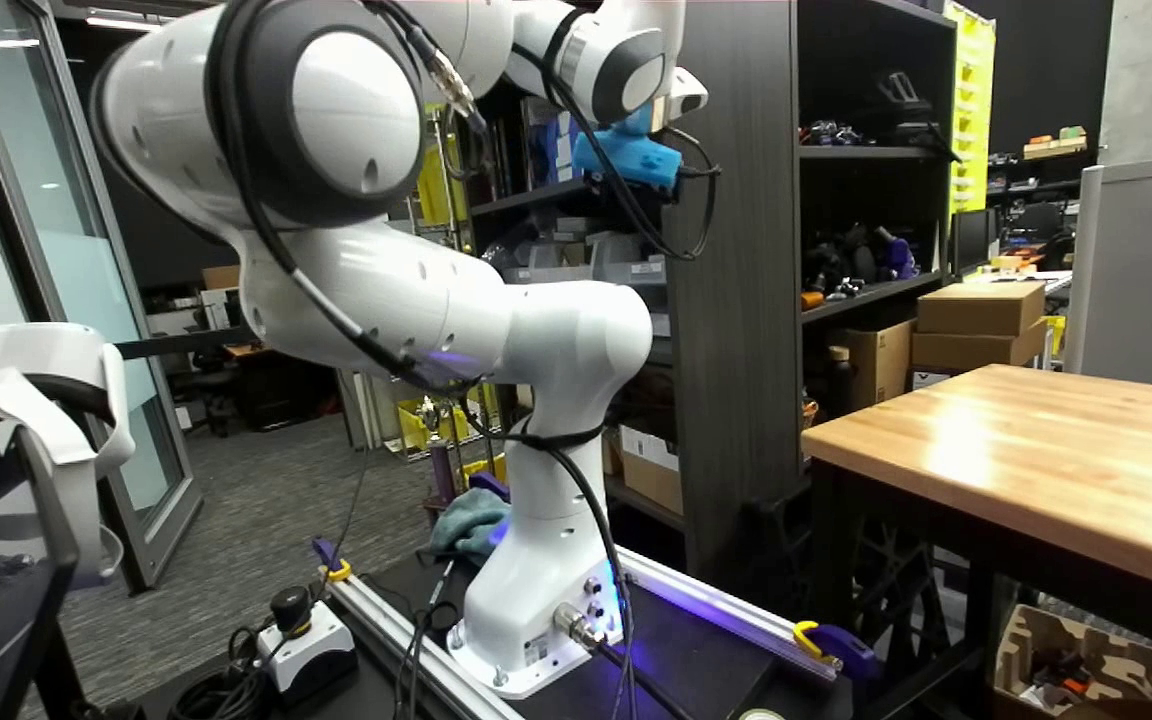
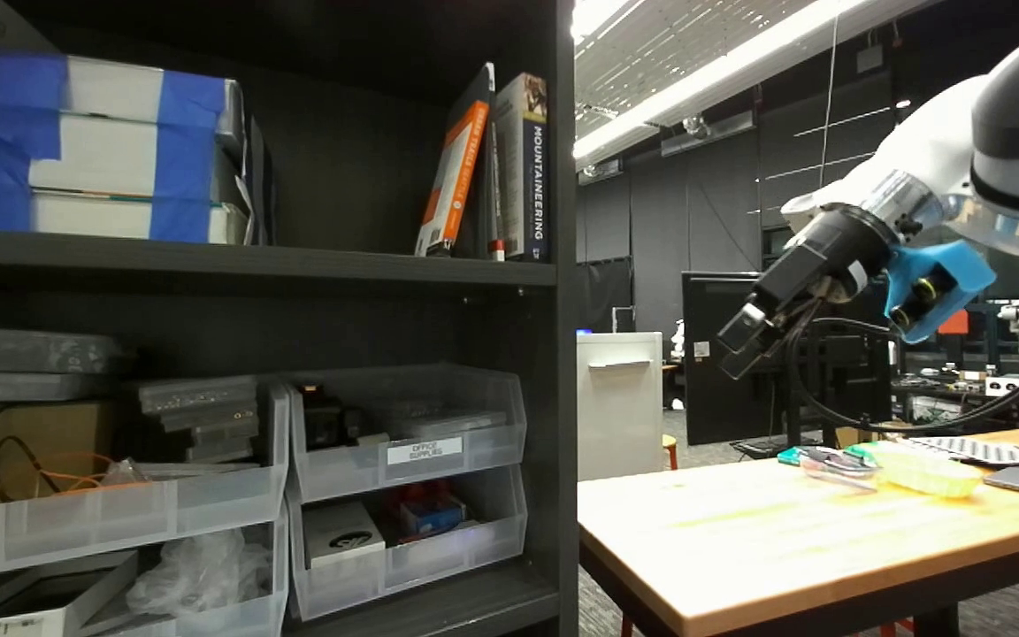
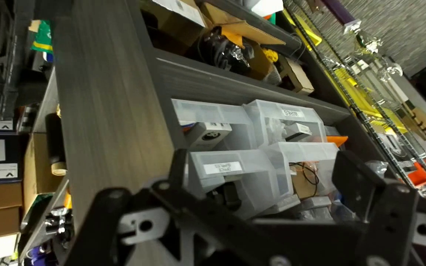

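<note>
the tool, spread, points at the shelf. there the office supplies bin sits atop a lower bin, labelled front facing out; which way its long axis runs, i cannot tell.

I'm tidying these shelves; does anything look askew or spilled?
In an exterior view, the orange book on the upper shelf tilts, which looks odd near the upright mountaineering book. I notice no spill.
</note>
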